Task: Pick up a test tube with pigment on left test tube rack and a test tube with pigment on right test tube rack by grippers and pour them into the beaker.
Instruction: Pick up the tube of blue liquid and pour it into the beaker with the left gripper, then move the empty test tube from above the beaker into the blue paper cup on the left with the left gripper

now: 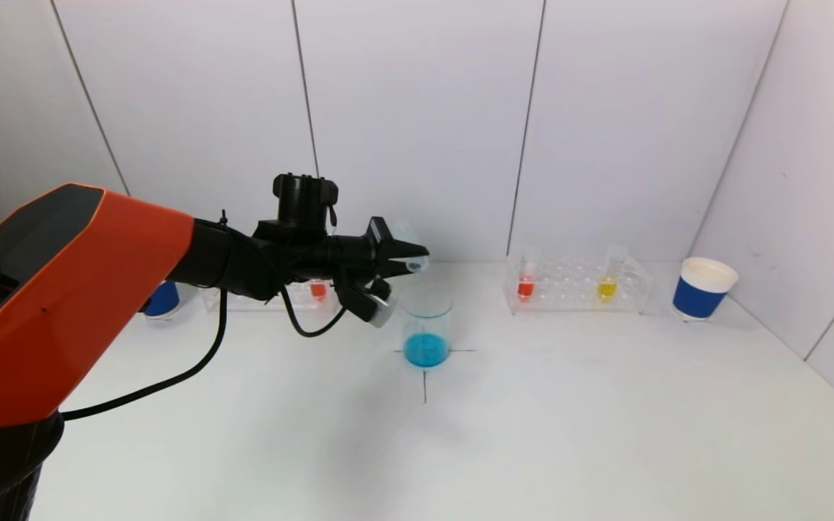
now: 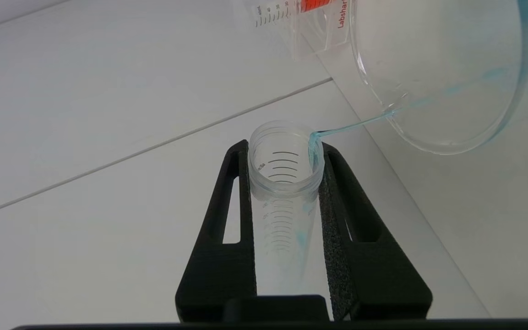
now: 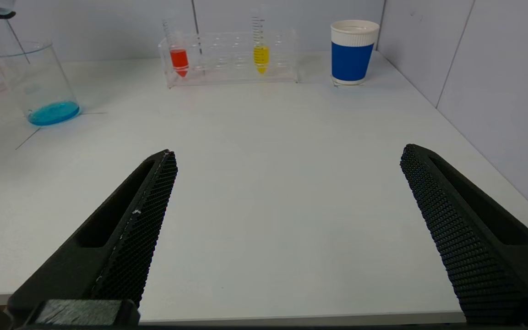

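Left gripper point(image 1: 406, 262), centre-left of the head view, is pinching a clear test tube point(image 2: 285, 183) tipped over the beaker point(image 1: 427, 329). In the left wrist view a thin blue stream point(image 2: 351, 124) runs from the tube's lip to the beaker rim in the upper right of that frame; the tube looks nearly drained. Blue liquid point(image 1: 426, 349) sits in the beaker's base, at the centre of the head view on a cross mark.

Right gripper point(image 3: 286, 229) is spread wide over bare table point(image 3: 268, 183), holding nothing; not visible in the head view.

Right rack point(image 1: 577, 286), upper right of centre in the head view, holds a red tube point(image 1: 526, 284) and a yellow tube point(image 1: 607, 284). Left rack point(image 1: 301, 295) is mostly hidden behind my left arm; one orange-red tube point(image 1: 318, 289) shows.

Handling judgement: tubes are light, rigid, smooth plastic, likely slippery, and wet at the lip after pouring. I would take the next one by the clear upper wall above the pigment, squarely across its width, well below the rim. Beaker is glass-like and light; avoid knocking its rim.
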Controlling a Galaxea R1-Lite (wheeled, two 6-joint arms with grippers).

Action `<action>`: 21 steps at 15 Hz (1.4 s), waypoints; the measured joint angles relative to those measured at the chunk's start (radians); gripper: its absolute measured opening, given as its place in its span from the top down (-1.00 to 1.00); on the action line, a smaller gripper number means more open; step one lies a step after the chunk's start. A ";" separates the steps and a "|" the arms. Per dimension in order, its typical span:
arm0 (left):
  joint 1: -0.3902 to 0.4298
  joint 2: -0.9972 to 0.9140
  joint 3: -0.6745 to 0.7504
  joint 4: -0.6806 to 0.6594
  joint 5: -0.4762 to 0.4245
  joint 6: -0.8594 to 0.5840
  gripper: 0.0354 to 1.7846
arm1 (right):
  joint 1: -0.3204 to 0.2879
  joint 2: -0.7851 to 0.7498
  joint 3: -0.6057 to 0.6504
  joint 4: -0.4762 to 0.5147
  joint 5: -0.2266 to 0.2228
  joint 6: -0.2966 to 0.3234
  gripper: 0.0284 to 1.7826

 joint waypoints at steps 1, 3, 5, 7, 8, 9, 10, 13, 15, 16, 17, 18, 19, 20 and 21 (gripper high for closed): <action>0.000 -0.001 -0.001 0.001 0.000 0.004 0.54 | 0.000 0.000 0.000 0.000 0.000 0.000 -0.99; 0.000 -0.006 -0.002 0.002 0.000 0.005 0.54 | 0.000 0.000 0.000 0.000 0.000 0.000 -0.99; -0.001 -0.010 -0.002 0.002 0.000 0.005 0.54 | 0.000 0.000 0.000 0.000 0.000 0.000 -0.99; -0.001 -0.013 0.001 0.002 0.000 0.005 0.54 | 0.000 0.000 0.000 0.000 0.000 0.000 -0.99; -0.001 -0.014 0.006 0.003 0.000 0.005 0.54 | 0.000 0.000 0.000 0.000 0.000 0.000 -0.99; -0.002 -0.014 0.012 0.002 0.000 0.003 0.54 | 0.000 0.000 0.000 0.000 0.000 0.000 -0.99; -0.003 -0.015 0.019 0.001 0.001 0.001 0.54 | -0.001 0.000 0.000 0.000 0.000 0.000 -0.99; -0.004 -0.029 0.041 0.003 0.006 -0.026 0.54 | 0.000 0.000 0.000 0.000 0.000 0.000 -0.99; -0.004 -0.042 0.040 -0.004 0.010 -0.108 0.54 | 0.000 0.000 0.000 0.000 0.000 0.000 -0.99; -0.006 -0.051 0.037 -0.007 0.020 -0.161 0.54 | 0.000 0.000 0.000 0.000 0.000 0.000 -0.99; -0.008 -0.067 0.032 -0.007 0.043 -0.229 0.54 | 0.000 0.000 0.000 0.000 0.000 0.000 -0.99; -0.010 -0.083 0.030 -0.004 0.065 -0.290 0.54 | 0.000 0.000 0.000 0.000 0.000 0.000 -0.99; -0.011 -0.097 0.025 0.000 0.086 -0.354 0.54 | 0.000 0.000 0.000 0.000 0.000 0.000 -0.99; -0.012 -0.109 0.010 0.002 0.106 -0.410 0.54 | -0.001 0.000 0.000 0.000 0.000 0.000 -0.99; -0.012 -0.117 -0.014 0.005 0.129 -0.461 0.54 | -0.001 0.000 0.000 0.000 0.000 0.000 -0.99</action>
